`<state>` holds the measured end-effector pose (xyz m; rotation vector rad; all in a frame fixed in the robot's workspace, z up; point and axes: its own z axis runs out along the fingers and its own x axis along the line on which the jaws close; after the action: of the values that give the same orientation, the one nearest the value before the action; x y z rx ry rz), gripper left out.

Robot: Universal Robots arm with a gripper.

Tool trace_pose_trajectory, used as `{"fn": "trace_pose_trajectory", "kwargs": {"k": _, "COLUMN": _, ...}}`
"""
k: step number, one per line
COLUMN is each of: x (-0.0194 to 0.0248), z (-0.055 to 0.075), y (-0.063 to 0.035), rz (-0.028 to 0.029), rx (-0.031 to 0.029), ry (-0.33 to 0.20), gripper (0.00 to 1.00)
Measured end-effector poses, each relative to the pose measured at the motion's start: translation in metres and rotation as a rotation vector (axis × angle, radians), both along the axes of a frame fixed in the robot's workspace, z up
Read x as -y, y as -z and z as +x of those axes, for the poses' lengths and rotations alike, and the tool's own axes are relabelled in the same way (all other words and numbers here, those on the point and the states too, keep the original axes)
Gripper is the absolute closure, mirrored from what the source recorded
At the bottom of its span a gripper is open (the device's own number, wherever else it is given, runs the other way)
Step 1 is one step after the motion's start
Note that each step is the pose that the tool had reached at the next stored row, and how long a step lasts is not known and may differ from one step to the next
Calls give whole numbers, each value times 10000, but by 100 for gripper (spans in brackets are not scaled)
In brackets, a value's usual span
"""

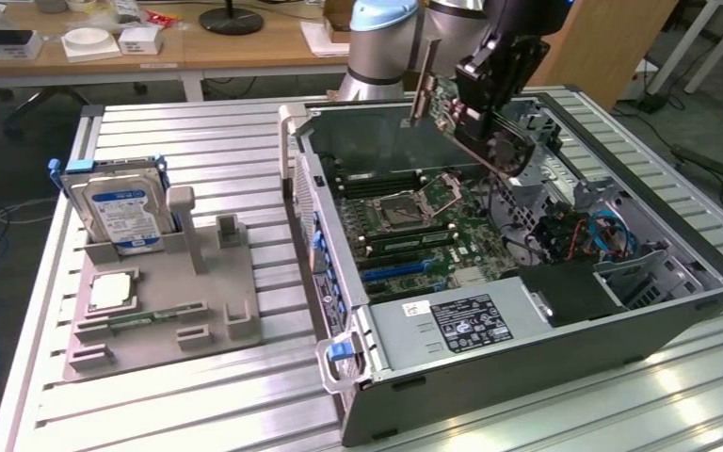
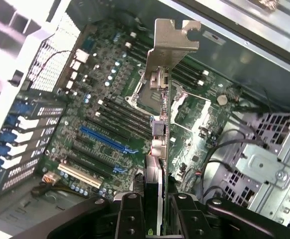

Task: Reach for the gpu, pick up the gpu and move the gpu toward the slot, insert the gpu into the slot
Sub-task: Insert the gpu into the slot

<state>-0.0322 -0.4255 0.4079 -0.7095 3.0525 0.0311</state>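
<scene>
My gripper (image 1: 488, 80) is shut on the gpu (image 1: 477, 132) and holds it tilted in the air above the open computer case. The card's metal end bracket (image 1: 422, 80) points toward the back of the case. In the wrist view the gpu (image 2: 157, 134) runs edge-on away from my gripper (image 2: 154, 211), with its bracket (image 2: 172, 40) at the far end. The blue slot (image 2: 106, 139) lies on the green motherboard (image 2: 110, 74) below the card and off to one side of it. In the exterior view the slot (image 1: 393, 271) sits low on the board, well below the card.
A grey fixture (image 1: 217, 311) at the exterior view's left holds a silver hard drive (image 1: 117, 212), a processor chip (image 1: 110, 292) and a memory stick (image 1: 148, 315). Inside the case are the processor socket (image 1: 402, 209), a power supply (image 1: 462, 325) and a metal drive cage (image 2: 264, 169).
</scene>
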Motion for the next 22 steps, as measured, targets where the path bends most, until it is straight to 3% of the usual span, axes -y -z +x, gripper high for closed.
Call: {"fn": "trace_pose_trajectory", "kwargs": {"k": 22, "x": 0, "z": -4, "y": 0, "rz": -1, "rx": 0, "ry": -2860, "gripper": 73}}
